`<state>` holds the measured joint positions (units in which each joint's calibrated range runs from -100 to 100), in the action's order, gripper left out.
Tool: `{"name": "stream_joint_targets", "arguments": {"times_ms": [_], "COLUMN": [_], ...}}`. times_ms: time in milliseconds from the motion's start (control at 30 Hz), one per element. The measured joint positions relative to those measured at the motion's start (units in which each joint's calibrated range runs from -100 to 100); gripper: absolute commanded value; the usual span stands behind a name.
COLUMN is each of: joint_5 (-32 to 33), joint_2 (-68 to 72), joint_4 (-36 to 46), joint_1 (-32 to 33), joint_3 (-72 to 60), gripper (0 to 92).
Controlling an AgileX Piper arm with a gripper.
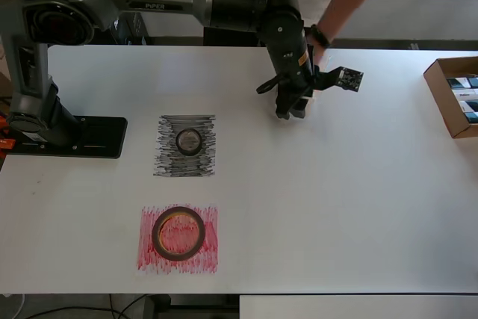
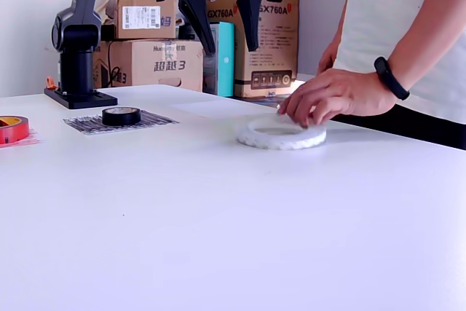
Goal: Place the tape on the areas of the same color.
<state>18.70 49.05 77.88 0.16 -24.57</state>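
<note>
Altogether, one white table [image 1: 336,207] carries everything, with one black Piper arm [image 1: 149,1] bolted at the overhead view's left edge and reaching across toward the far side. One person's hand [image 2: 331,96] rests its fingertips on the white tape roll [image 2: 280,134], which lies flat on the table just below the gripper [image 2: 222,23]; the gripper hangs above it, touching nothing, its two fingers spread apart. Three tape rolls are in view and two coloured patches can be counted; a faint pale rectangle behind the white roll in the exterior view may be a third, but I cannot tell. The red-brown tape roll [image 1: 179,233] lies inside the red patch [image 1: 178,239]. The black tape roll [image 1: 188,141], the smallest, sits within the black patch [image 1: 185,146]. One open cardboard box [image 1: 453,96] sits at the overhead view's right edge.
</note>
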Motion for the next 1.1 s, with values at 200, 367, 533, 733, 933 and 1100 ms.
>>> {"name": "stream_joint_targets", "arguments": {"times_ms": [200, 367, 533, 733, 933, 1100], "joint_5": [0.0, 0.11, 0.11, 0.01, -0.71, -0.8], "joint_2": [1.94, 3.04, 3.01, 3.01, 2.23, 1.62], "joint_4": [0.15, 0.15, 0.15, 0.15, 0.15, 0.18], "joint_1": [-0.74, -0.65, -0.65, -0.65, -0.55, 1.01], "joint_3": [-0.11, -0.16, -0.16, -0.16, -0.16, 0.9], "gripper": [58.5, 58.5, 58.4, 58.4, 58.4, 58.4]}}
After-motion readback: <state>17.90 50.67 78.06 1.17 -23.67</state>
